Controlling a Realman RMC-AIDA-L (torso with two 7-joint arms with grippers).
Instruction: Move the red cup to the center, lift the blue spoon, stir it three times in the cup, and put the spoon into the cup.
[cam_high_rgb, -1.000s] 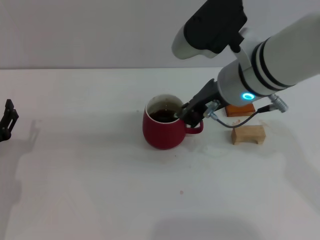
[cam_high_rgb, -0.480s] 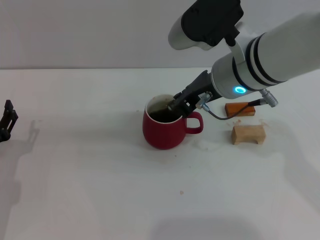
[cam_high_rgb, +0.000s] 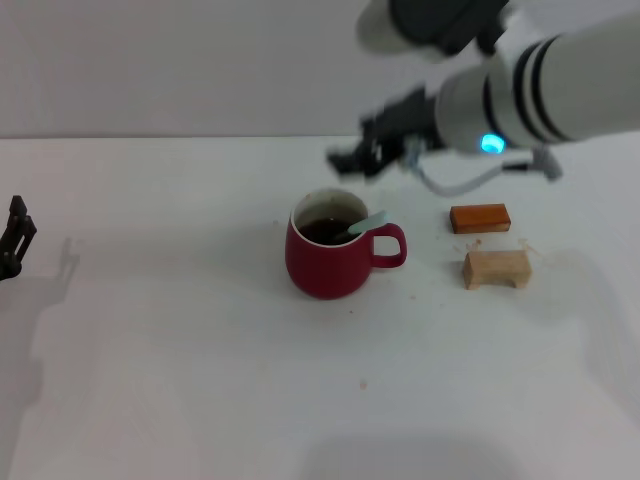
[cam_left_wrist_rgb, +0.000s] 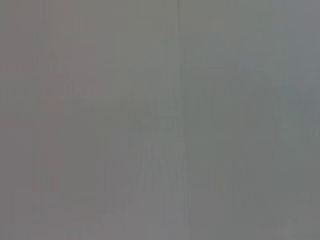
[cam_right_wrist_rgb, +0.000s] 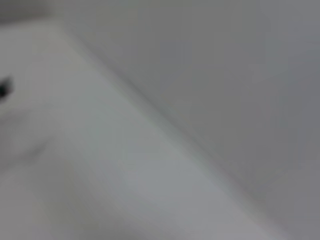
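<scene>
Red cup (cam_high_rgb: 327, 258) stands upright on the white bench (cam_high_rgb: 200, 380), near the middle of the head view, loop handle pointing toward the robot's right. White interior, dark liquid visible inside.

Blue spoon (cam_high_rgb: 366, 223) rests in the cup: pale blue handle leans on the rim on the handle side and sticks out at a tilt; the bowl end is down in the liquid and hidden. Nothing is holding the spoon.

Right end effector (cam_high_rgb: 352, 157) hangs above and behind the cup, clear of the rim and apart from the spoon. It is motion-blurred; cannot tell whether its fingers are open or closed. Nothing seen in its grasp.

To the right of the cup, well apart from it: an orange-brown block (cam_high_rgb: 480, 217) lies flat, and just in front of it a pale wooden block (cam_high_rgb: 496, 269), the two not touching.

Left end effector (cam_high_rgb: 14, 236) sits at the far left edge of the head view, low over the bench, away from all objects; its finger state cannot be read.

Left wrist view: featureless grey. Right wrist view: blurred bench surface meeting a grey wall, no objects resolved.
</scene>
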